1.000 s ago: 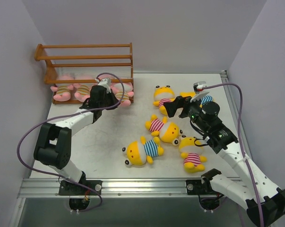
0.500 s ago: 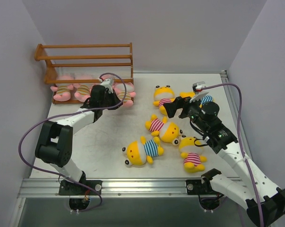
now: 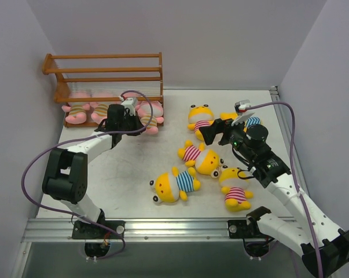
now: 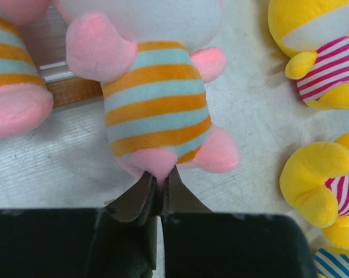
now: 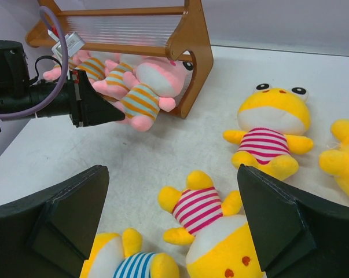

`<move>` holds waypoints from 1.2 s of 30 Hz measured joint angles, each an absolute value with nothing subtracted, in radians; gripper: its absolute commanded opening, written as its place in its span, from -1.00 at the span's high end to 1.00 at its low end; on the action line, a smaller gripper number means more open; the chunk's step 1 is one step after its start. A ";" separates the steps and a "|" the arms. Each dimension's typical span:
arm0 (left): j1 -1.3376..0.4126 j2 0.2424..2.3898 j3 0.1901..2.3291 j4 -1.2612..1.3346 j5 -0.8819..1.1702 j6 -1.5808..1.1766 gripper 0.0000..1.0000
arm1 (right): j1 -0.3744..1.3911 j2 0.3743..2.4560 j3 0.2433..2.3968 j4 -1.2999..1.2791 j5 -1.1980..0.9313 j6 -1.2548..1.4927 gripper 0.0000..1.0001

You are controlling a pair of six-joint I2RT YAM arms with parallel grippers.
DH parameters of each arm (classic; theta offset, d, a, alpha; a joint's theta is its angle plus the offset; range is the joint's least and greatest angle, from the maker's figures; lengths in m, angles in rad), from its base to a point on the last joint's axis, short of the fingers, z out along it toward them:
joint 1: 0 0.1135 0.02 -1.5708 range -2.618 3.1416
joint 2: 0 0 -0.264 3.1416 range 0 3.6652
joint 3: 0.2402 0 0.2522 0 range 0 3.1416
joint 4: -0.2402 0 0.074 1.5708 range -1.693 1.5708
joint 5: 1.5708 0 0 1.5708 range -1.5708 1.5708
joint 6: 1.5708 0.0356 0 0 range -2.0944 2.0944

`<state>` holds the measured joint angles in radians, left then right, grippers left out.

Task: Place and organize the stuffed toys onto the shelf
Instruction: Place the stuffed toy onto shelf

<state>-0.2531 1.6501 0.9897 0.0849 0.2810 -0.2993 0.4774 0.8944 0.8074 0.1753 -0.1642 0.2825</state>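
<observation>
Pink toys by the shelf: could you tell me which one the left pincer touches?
The rightmost pink toy, by the shelf's right end: the shut left pincer pinches it by one leg; the other pink toys lie further left.

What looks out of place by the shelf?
The rightmost pink toy lies askew, its legs sticking out in front of the shelf. The shut left gripper grips it by one leg.

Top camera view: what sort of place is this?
Probably a robotics test bench, not a shop: a left arm and right arm bolted to a metal-railed table, bare pale walls boxing it in, and stuffed toys and a shelf as props.
</observation>
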 measured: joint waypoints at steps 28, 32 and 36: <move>-0.235 1.652 1.002 0.072 0.376 -0.197 0.95 | 0.477 0.849 0.791 0.182 -0.191 0.286 -0.99; -0.234 1.650 1.002 0.072 0.368 -0.197 0.95 | 0.477 0.846 0.791 0.182 -0.191 0.287 -0.99; -0.232 1.645 1.002 0.066 0.337 -0.196 0.95 | 0.477 0.841 0.789 0.183 -0.191 0.287 -0.99</move>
